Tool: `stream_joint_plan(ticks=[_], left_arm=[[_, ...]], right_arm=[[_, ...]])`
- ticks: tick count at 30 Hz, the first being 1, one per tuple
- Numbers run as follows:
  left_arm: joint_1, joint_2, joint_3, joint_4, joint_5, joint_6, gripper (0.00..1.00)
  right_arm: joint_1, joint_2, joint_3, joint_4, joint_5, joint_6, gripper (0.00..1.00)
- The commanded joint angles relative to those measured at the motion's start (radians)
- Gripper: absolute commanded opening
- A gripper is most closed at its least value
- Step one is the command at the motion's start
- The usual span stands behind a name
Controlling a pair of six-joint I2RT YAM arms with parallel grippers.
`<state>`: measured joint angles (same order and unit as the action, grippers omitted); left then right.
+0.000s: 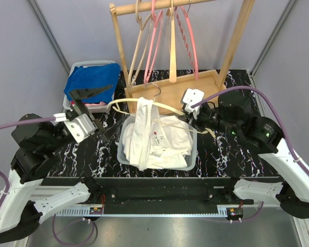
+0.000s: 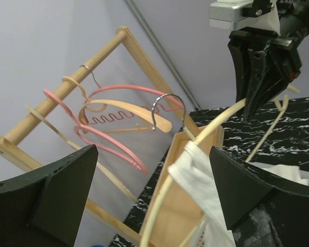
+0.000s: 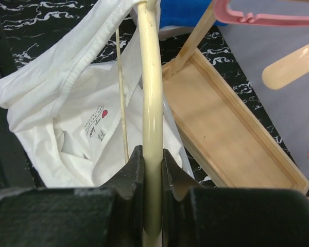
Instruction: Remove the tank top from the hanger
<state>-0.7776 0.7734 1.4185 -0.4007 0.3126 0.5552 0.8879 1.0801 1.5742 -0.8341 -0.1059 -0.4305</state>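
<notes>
Saw my left end effector (image 1: 99,112) with jaws wide apart, gripping nothing, just left of hanger. White tank top (image 1: 154,139) at bench centre: one strap looped over cream hanger (image 3: 150,77) near its hook, body slumped in clear bin (image 1: 120,153) on black marbled bench (image 1: 92,154). My right end effector (image 3: 152,157) clamped tight on hanger's right arm, hanger held above bin. Wooden rack (image 1: 239,36) stood behind.
</notes>
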Motion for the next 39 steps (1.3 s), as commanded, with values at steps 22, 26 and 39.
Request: stream_joint_plan(ticks=[22, 26, 39], left_arm=[[0.001, 0.003, -0.205, 0.051, -0.116, -0.334, 0.89], [0.001, 0.033, -0.208, 0.115, -0.107, -0.324, 0.89], [0.001, 0.056, -0.156, 0.145, -0.136, -0.319, 0.02]], right_arm=[[-0.004, -0.016, -0.042, 0.354, -0.024, 0.015, 0.0], [-0.003, -0.02, -0.054, 0.356, -0.046, 0.033, 0.0], [-0.003, -0.086, -0.111, 0.326, 0.002, 0.033, 0.0]])
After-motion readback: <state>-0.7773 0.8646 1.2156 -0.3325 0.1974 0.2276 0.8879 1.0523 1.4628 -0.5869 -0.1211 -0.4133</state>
